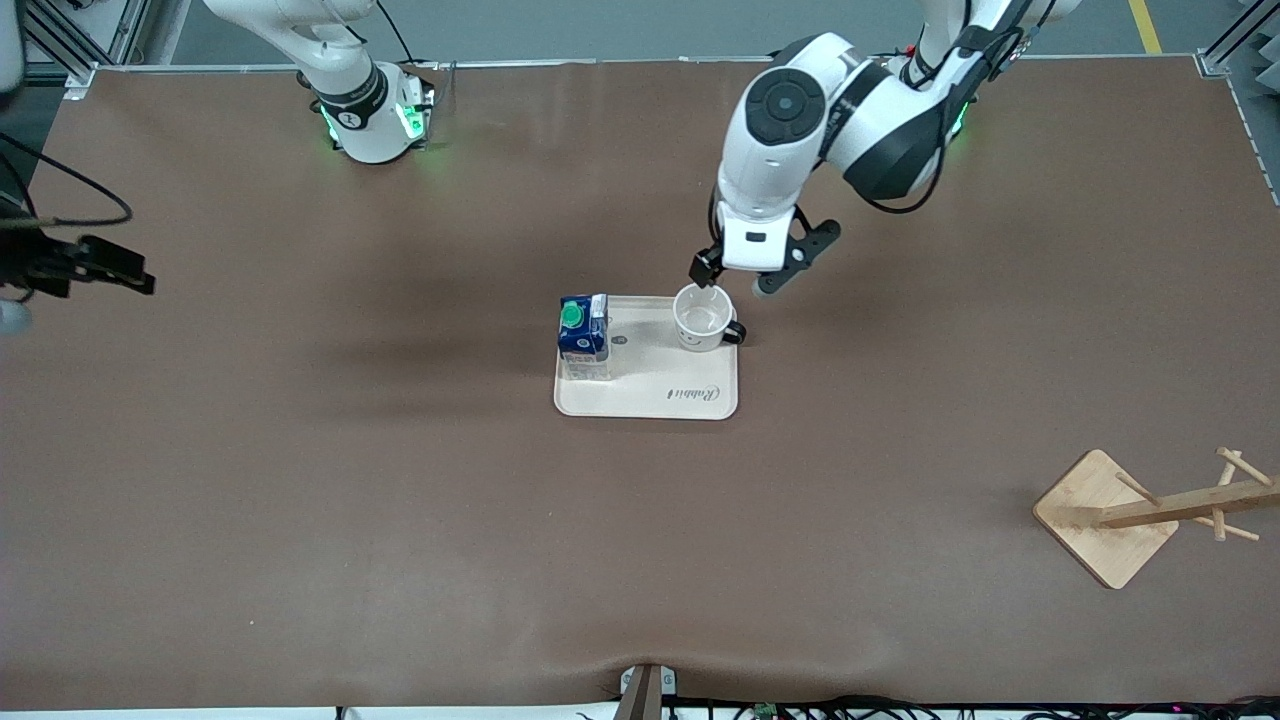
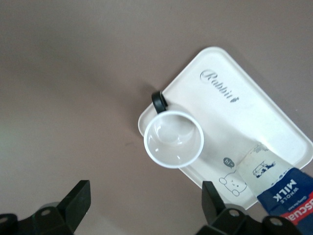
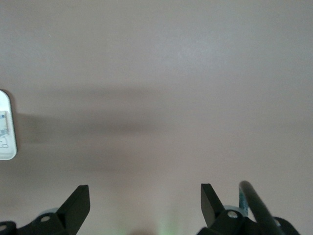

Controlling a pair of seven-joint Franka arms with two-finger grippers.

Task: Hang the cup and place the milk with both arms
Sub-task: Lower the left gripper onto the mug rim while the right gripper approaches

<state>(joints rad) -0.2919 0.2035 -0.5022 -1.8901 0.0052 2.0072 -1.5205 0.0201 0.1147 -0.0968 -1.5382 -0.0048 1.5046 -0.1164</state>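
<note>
The white cup (image 1: 703,318) stands upright on a corner of the cream tray (image 1: 660,385), with its black handle turned toward the left arm's end of the table. The dark-blue milk (image 1: 583,335) carton with a green cap stands on the same tray, toward the right arm's end. My left gripper (image 1: 735,280) hangs open over the tray's edge right beside the cup, holding nothing. In the left wrist view the cup (image 2: 173,138), the tray (image 2: 264,112) and the milk (image 2: 281,188) show past the left gripper (image 2: 145,190). My right gripper (image 3: 145,188) waits open over bare table.
A wooden cup rack (image 1: 1180,503) with pegs stands on a square base near the front camera at the left arm's end of the table. Brown tabletop surrounds the tray on all sides. The tray's edge (image 3: 6,127) shows in the right wrist view.
</note>
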